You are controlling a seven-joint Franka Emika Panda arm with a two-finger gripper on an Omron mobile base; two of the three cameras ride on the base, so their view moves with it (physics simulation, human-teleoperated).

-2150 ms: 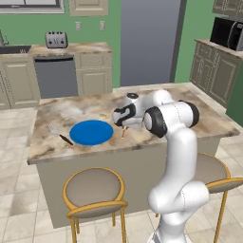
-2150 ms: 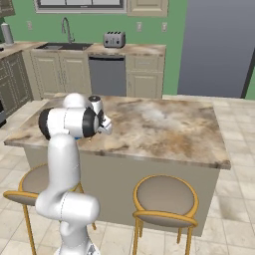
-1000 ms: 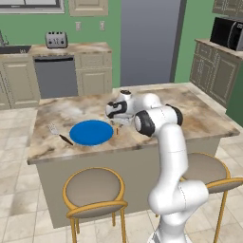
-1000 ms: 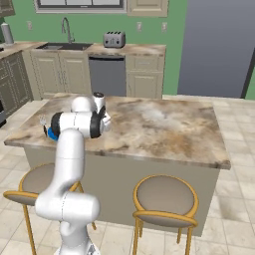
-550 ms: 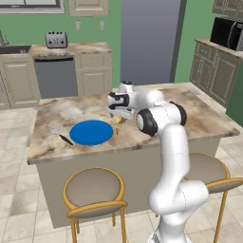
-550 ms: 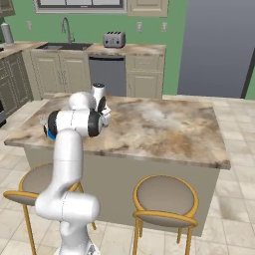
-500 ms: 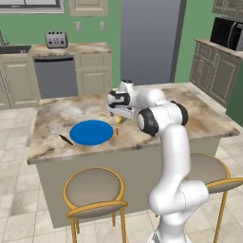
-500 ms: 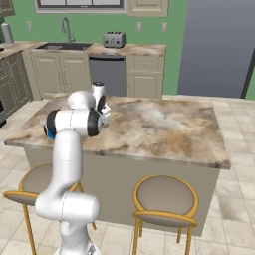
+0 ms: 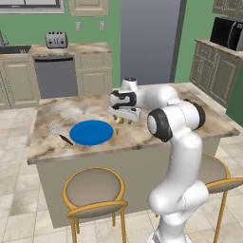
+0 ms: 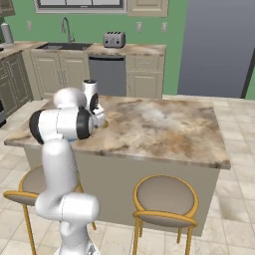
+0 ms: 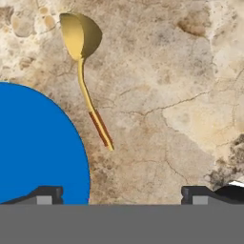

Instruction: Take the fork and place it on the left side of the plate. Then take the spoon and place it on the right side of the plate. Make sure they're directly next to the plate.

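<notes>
Tool point(image 11: 121, 194) hung wide and empty over the spoon point(image 11: 84, 62) beside the plate point(image 11: 38, 147); lifting carelessly might nudge that spoon away from the rim.

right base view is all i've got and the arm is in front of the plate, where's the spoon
Observer: The spoon lies flat on the counter, right beside the plate's rim with a thin gap between them.
Operator: so is it held or let go
Observer: Let go. The hand hangs open above it, with nothing between its fingertips.
Operator: and the other utensil
Observer: The fork lies on the counter at the plate's opposite side, close to the rim.
</notes>
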